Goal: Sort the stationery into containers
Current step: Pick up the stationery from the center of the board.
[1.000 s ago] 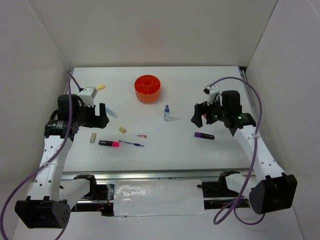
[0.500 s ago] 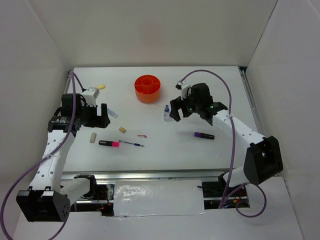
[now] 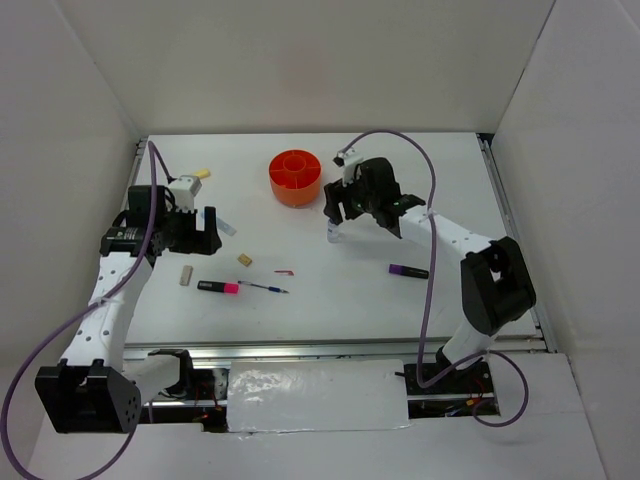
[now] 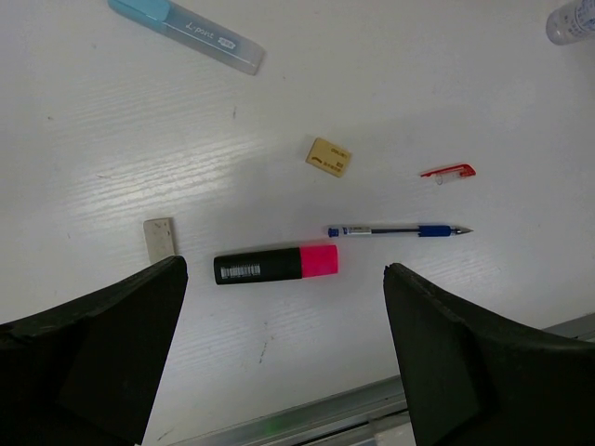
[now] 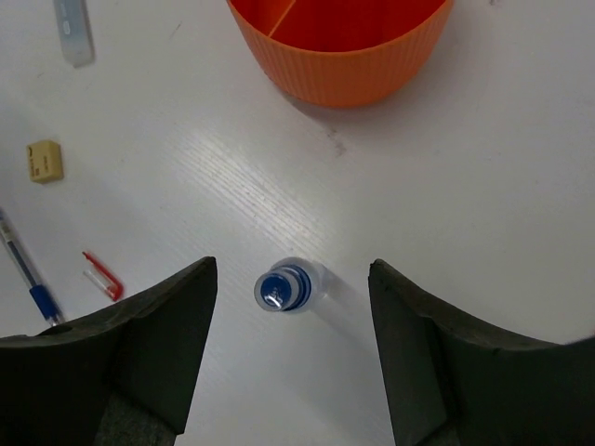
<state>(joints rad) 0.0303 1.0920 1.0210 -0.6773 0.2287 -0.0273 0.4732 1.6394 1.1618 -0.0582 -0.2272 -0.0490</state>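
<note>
The orange pot point(image 3: 296, 177) stands at the far middle; its wall shows in the right wrist view point(image 5: 339, 56). The blue-capped clear bottle point(image 3: 333, 232) stands upright in front of it. My right gripper point(image 3: 335, 210) is open and empty, hovering over the bottle point(image 5: 288, 286), whose cap lies between the jaws, untouched. My left gripper point(image 3: 202, 232) is open and empty above the pink-black highlighter point(image 4: 276, 264), also seen from the top point(image 3: 218, 287). Nearby lie a blue pen point(image 4: 400, 229), a red piece point(image 4: 448, 171), two tan erasers point(image 4: 328, 156) point(image 4: 160, 239) and a blue strip point(image 4: 186, 33).
A purple-black marker point(image 3: 408, 271) lies right of centre. A yellow stick point(image 3: 202, 174) lies at the far left. White walls enclose the table on three sides. A metal rail point(image 3: 300, 350) runs along the near edge.
My right arm has swung left from near the purple marker to above the bottle beside the pot. My left arm has barely shifted. No item has moved.
</note>
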